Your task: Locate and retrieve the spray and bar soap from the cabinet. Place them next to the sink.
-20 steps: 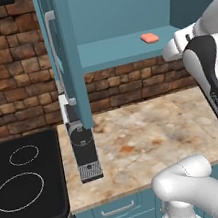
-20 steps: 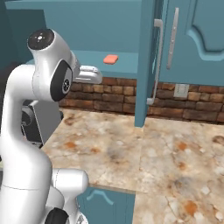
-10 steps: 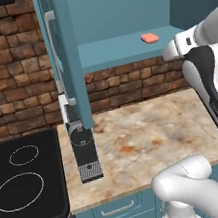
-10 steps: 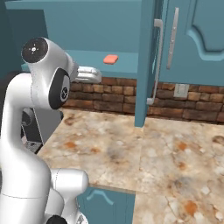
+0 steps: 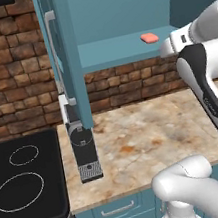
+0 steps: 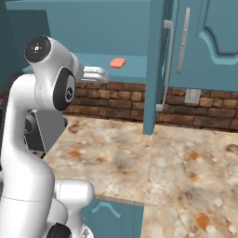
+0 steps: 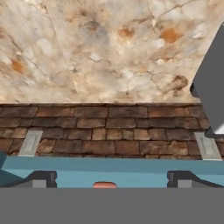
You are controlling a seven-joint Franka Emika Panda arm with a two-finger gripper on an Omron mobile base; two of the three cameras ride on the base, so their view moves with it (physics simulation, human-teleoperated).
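The cabinet (image 5: 116,23) stands open above the marbled counter (image 5: 151,134), its door (image 5: 66,57) swung out at nine o'clock of the shelf. My arm (image 6: 51,83) reaches toward that shelf. My gripper (image 7: 109,183) has its jaws spread wide, holding nothing. The bar soap (image 5: 150,38) lies on the shelf, at six o'clock in my hand view, between my fingertips (image 7: 41,178).
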